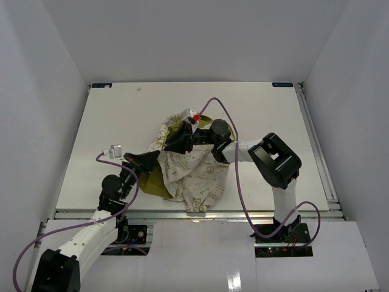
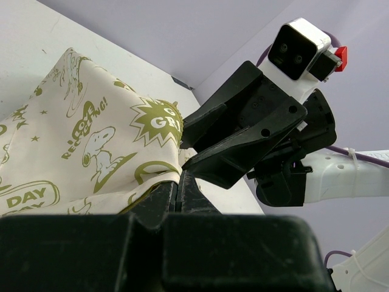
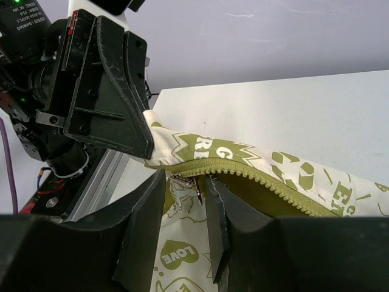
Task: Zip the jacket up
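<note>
The jacket lies crumpled at mid-table, cream with olive prints and olive lining. My left gripper is at its left edge, shut on a fold of the printed fabric; its fingers are pressed together. My right gripper hovers over the jacket's upper middle. In the right wrist view its jaws stand open on either side of the metal zipper pull, not pinching it. The olive zipper teeth run off to the right. The left gripper holds the fabric just beyond the pull.
White table enclosed by white walls. A purple cable arcs over the right arm. An aluminium rail runs along the near table edge. The two grippers are very close together over the jacket.
</note>
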`<state>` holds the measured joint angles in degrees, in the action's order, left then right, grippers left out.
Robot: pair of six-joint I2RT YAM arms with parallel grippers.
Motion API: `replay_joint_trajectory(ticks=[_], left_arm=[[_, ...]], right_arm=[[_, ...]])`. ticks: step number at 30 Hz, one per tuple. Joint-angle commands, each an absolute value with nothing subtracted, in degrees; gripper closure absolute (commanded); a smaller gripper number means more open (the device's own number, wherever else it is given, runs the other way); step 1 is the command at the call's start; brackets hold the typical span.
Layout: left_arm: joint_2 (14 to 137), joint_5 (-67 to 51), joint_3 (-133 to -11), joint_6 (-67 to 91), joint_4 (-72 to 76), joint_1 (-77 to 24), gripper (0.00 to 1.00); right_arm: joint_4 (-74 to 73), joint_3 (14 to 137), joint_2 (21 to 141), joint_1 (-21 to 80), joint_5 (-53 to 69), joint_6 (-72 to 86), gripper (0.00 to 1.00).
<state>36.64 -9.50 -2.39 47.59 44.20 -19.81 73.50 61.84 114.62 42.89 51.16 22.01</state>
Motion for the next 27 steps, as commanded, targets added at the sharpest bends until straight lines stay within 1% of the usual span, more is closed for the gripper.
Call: replay_joint_trajectory(ticks=[1, 5, 6, 8, 9, 10, 11, 18, 27], left_arm=[[35.9, -9.6, 10.8, 47.8, 46.0, -19.5, 1.00], [35.9, -9.6, 10.8, 47.8, 46.0, -19.5, 1.00], [35.9, -9.6, 10.8, 47.9, 46.0, -19.5, 1.00], [35.8, -9.5, 10.7, 47.8, 46.0, -19.5, 1.00], [35.8, -9.5, 10.8, 47.8, 45.9, -19.5, 1.00], [35.7, -9.5, 10.8, 47.8, 45.9, -19.5, 1.00], [35.7, -9.5, 10.8, 47.8, 45.9, -19.5, 1.00], [35.2, -8.9, 10.1, 48.0, 43.1, -19.5, 1.00], [32.7, -8.4, 9.1, 48.6, 39.0, -19.5, 1.00]], right_arm=[[75.6, 64.0, 115.0, 43.2, 51.2, 20.8, 0.62], [75.5, 64.0, 115.0, 43.3, 50.9, 20.7, 0.66], [75.4, 64.0, 115.1, 43.3, 50.8, 20.7, 0.70], [75.4, 63.9, 115.0, 43.3, 50.5, 20.7, 0.80], [75.4, 63.8, 115.0, 43.3, 50.4, 20.7, 0.81], [75.7, 63.6, 114.9, 43.3, 50.3, 20.7, 0.87], [75.9, 63.4, 114.7, 43.2, 50.1, 20.7, 0.92], [77.9, 60.2, 112.8, 43.2, 49.1, 20.4, 0.92], [75.7, 56.0, 110.7, 43.3, 47.1, 15.9, 0.92]])
